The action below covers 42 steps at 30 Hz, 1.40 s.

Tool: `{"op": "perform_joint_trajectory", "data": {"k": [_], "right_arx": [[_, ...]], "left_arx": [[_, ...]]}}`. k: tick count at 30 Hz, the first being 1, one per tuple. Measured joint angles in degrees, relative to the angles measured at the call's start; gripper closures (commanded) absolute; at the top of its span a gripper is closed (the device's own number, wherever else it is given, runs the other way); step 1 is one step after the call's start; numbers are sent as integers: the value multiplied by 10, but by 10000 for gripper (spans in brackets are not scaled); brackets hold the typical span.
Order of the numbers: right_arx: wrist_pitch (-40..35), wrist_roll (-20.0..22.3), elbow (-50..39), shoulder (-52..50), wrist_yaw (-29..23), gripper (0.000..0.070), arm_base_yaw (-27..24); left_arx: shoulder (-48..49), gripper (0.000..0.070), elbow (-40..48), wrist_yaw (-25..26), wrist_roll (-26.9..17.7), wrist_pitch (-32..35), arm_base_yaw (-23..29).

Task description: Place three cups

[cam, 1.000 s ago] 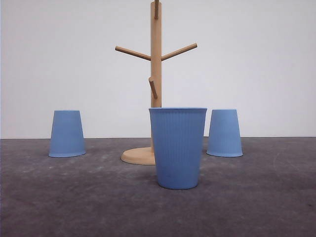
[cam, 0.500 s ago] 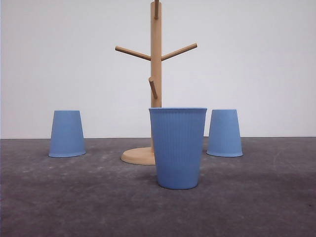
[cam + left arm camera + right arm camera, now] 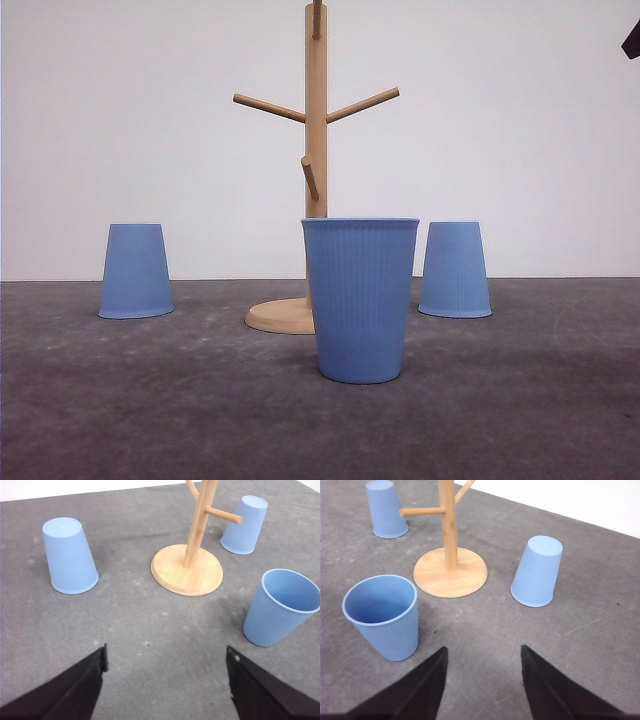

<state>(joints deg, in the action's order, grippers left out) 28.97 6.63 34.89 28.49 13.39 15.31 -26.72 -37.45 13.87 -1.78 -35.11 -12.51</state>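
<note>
The upright cup [image 3: 360, 300] stands open end up on the counter [image 3: 520, 400], just in front of the wooden peg stand [image 3: 316, 150] and slightly toward my right, apart from the stand's round base. The left overturned cup [image 3: 135, 271] sits mouth down well to the left of the stand; the right overturned cup [image 3: 455, 269] sits mouth down to the stand's right, a little behind the upright one. None of the three touches the stand or another cup.

My left end effector [image 3: 167, 680] hangs released above bare counter, fingers spread wide, short of the stand's base. My right end effector [image 3: 482, 680] is likewise spread and holds nothing, near the upright cup.
</note>
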Motion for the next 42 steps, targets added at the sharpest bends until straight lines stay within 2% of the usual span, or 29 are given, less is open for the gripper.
{"op": "perform_joint_trajectory", "data": {"k": [7, 13, 16, 18, 23, 31, 38, 40, 42], "right_arx": [[0, 0, 0, 0, 0, 391, 0], [0, 0, 0, 0, 0, 391, 0], [0, 0, 0, 0, 0, 391, 0], [0, 0, 0, 0, 0, 391, 0], [0, 0, 0, 0, 0, 391, 0], [-23, 0, 0, 0, 0, 391, 0], [-44, 0, 0, 0, 0, 391, 0], [-44, 0, 0, 0, 0, 391, 0], [-44, 0, 0, 0, 0, 391, 0]], "left_arx": [[0, 226, 0, -1, -2, 22, 0], [-29, 216, 0, -28, -17, 98, 0], [-65, 167, 0, -40, -28, 146, 0], [-97, 140, 0, -47, -31, 184, 0], [-198, 141, 0, -54, -30, 294, 0], [-379, 141, 0, -91, -23, 513, 3], [-545, 132, 0, -136, 43, 690, 15], [-586, 95, -3, -140, 58, 722, 19], [-616, 91, -12, -140, 64, 731, 20]]}}
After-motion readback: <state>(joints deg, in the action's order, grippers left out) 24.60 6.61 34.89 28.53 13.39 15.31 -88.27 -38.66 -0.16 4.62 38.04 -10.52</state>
